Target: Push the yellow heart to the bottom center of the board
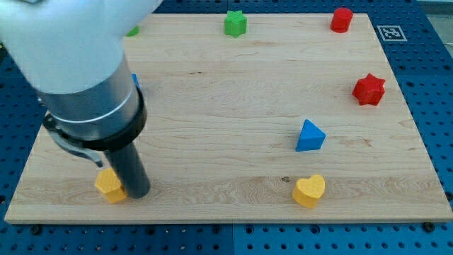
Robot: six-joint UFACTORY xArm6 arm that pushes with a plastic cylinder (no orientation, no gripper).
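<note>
Rod upright at the view's lower left, my tip [137, 194] touching a yellow block [109, 185] of unclear shape on the pale wood-grain table [212, 106]; it carries no jaws. Rightward: green block [235, 23], blue triangle [309, 136], yellow heart [309, 190] bottom right, red star [369, 89].

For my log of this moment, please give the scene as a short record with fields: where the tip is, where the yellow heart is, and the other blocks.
tip: my tip at the view's lower left, beside a yellow block
target: yellow heart, near the board's bottom edge, right of centre
tip to target: far apart, no contact
near target: blue triangle just above it
other blocks: red star, red block, green block
surface: wooden board
</note>
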